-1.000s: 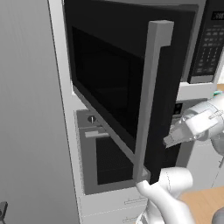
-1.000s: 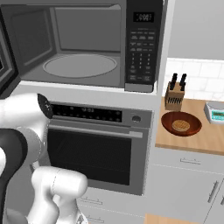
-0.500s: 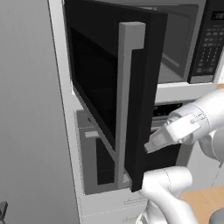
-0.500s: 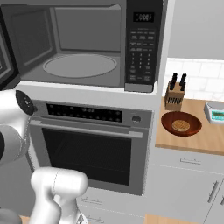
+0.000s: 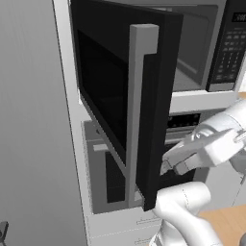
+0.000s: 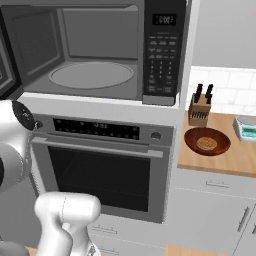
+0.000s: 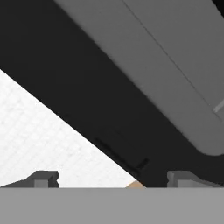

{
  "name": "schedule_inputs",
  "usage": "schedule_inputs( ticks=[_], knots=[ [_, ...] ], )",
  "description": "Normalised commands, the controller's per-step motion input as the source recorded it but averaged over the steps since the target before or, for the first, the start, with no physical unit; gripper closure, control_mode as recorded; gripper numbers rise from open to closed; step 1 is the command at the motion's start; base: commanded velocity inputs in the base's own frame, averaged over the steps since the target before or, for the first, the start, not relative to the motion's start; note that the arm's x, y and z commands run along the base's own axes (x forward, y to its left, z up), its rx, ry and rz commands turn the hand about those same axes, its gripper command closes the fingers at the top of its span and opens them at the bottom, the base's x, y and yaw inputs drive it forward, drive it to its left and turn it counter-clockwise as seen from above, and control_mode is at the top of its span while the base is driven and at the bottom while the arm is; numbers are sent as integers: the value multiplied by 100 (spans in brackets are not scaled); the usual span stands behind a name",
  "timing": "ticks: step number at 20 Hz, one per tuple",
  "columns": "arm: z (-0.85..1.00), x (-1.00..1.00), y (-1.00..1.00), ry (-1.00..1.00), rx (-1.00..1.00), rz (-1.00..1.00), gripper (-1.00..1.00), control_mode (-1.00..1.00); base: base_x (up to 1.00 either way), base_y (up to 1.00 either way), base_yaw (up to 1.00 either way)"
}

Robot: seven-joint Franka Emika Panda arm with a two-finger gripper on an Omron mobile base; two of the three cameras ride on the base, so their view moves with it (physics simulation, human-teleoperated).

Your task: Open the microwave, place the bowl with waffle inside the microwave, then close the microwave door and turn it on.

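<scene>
The microwave stands open, its grey cavity and glass turntable showing beside the keypad. Its microwave door is swung far out to the left, the tall grey handle facing the camera. My gripper sits just behind the door's lower free edge, open with nothing between its fingers. In the hand view my gripper has its tips wide apart, close against the black door panel. The dark reddish-brown bowl rests on the wooden counter at right, with the tan waffle lying in it.
A silver oven with a horizontal handle sits under the microwave. A knife block stands behind the bowl, and a teal scale sits at the counter's far right. White cabinet drawers lie below the counter.
The microwave door has swung further open to the left. My gripper followed leftward along its lower edge, then opened. The bowl has not moved.
</scene>
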Motion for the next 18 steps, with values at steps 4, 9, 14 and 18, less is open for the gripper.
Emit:
schedule_inputs(
  ticks=[4,9,14,18],
  knots=[
    [19,-29,-39,-4,0,4,-100,-100,0,0,0],
    [2,32,-73,2,0,-14,-100,-100,0,0,0],
    [-1,82,-100,14,-1,-34,-100,-100,0,0,0],
    [-33,99,-98,7,-8,-28,-100,-100,0,0,0]
  ],
)
